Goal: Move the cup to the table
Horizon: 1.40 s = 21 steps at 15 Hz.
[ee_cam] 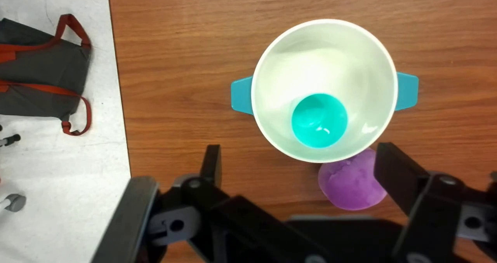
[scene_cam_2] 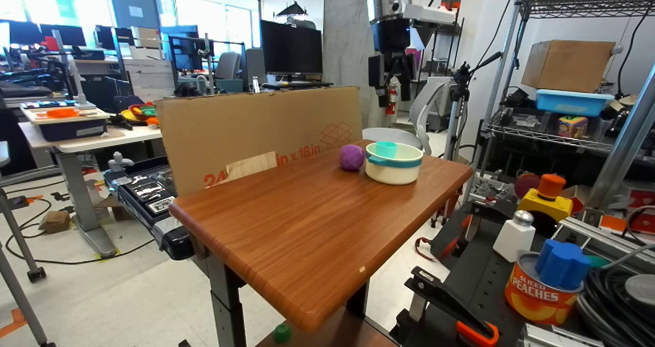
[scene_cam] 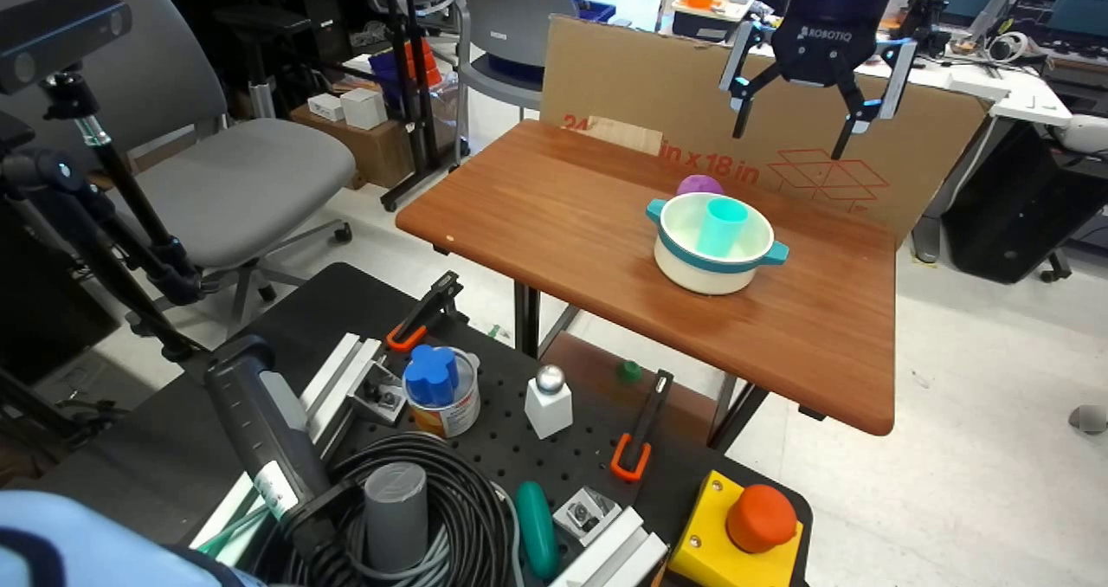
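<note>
One cup [scene_cam_2: 386, 149] inside one bowl [scene_cam_2: 393, 175], toward short edge of worktop [scene_cam: 537, 197]; cup base hidden by bowl wall in exterior view. One ball [scene_cam_2: 352, 157] beside, toward edge by cardboard [scene_cam_2: 266, 122], partly covered in wrist view. One tool [scene_cam: 788, 143] above, jaws apart.

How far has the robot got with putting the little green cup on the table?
Done: none of the move yet, because the teal cup sits inside the white bowl.
In progress: no grip so far; the hand hangs open above the table, holding nothing.
Left: reach down, grip the cup, lift it out and set it on the table itself.
</note>
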Motion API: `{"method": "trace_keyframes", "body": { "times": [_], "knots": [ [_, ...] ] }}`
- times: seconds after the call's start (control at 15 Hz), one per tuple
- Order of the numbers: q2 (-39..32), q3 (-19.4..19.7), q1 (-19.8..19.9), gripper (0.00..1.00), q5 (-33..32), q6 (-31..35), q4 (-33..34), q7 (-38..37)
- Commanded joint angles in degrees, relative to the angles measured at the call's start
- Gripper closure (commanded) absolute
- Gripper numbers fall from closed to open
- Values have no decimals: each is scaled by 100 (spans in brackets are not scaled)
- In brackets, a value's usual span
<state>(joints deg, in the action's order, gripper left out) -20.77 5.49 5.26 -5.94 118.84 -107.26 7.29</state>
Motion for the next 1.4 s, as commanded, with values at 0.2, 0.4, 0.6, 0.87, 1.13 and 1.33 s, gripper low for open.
{"method": "trace_keyframes", "body": {
  "times": [0.2, 0.4, 0.6, 0.87, 1.13, 1.33],
  "knots": [
    [-361, -3, 24, 0, -480, 420, -65, 252],
    [-371, 5, -7, 0, -708, 443, -281, 295],
    [-367, -9, -56, 0, -937, 482, -487, 283],
    [-504, -60, -163, 0, -1158, 650, -500, 173],
    [-615, -150, -293, 0, -1176, 927, -493, 178],
    [-683, -202, -368, 0, -1121, 827, -462, 180]
  ]
}}
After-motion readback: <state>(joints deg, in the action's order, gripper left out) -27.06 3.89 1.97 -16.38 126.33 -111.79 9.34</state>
